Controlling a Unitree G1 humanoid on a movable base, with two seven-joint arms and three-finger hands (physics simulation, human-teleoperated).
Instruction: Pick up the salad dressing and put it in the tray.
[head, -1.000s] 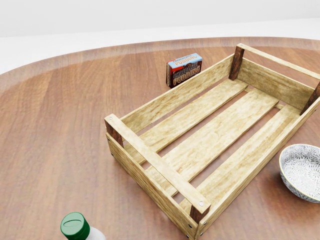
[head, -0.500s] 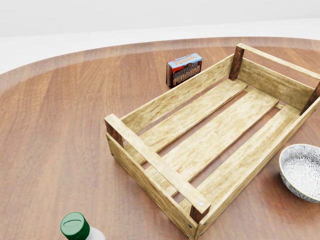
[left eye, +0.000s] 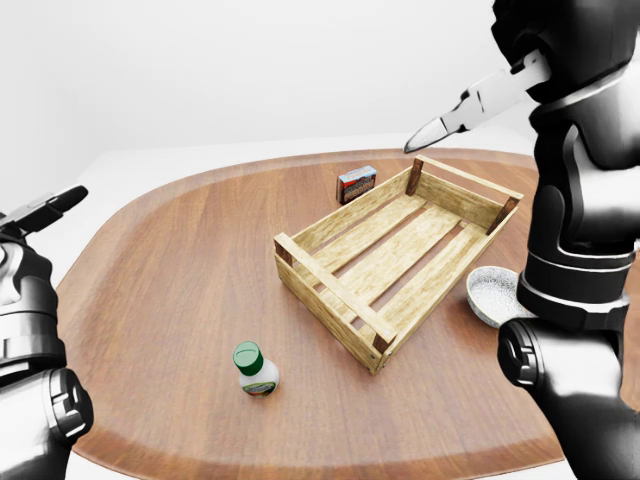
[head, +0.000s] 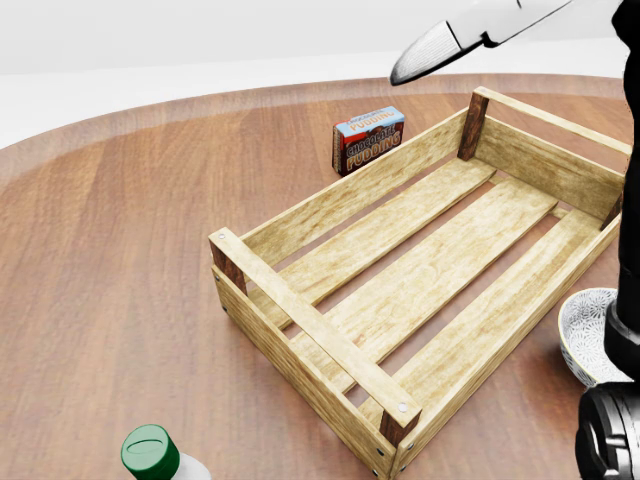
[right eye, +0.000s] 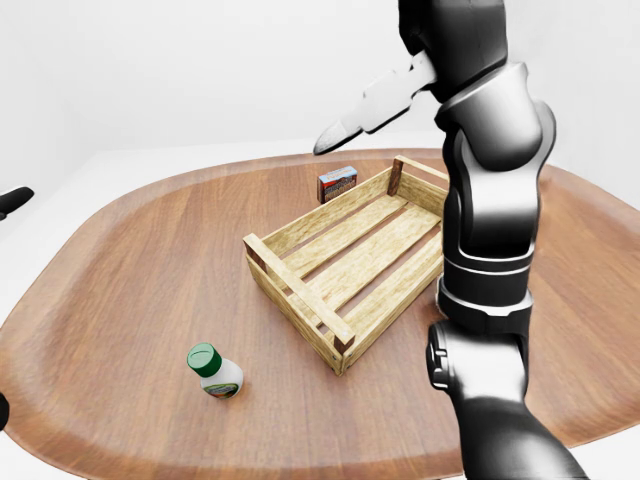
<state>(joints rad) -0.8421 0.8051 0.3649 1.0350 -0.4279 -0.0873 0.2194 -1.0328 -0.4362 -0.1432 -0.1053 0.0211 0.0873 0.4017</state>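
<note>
The salad dressing, a pale bottle with a green cap, stands on the wooden table, to the lower left of the tray in the left-eye view. The tray is a slatted wooden crate with nothing in it. My right hand is raised high above the tray's upper end, its fingers stretched out to the left, open and holding nothing. My left hand hovers at the left edge, far from the bottle, with its fingers extended.
A chocolate pudding box stands just beyond the tray's upper-left side. A patterned white bowl sits by the tray's right side, partly behind my right arm. The round table's edge curves behind.
My right arm and hand have risen into the head view from the right and now cover part of the bowl. The bottle, tray and box have not moved.
</note>
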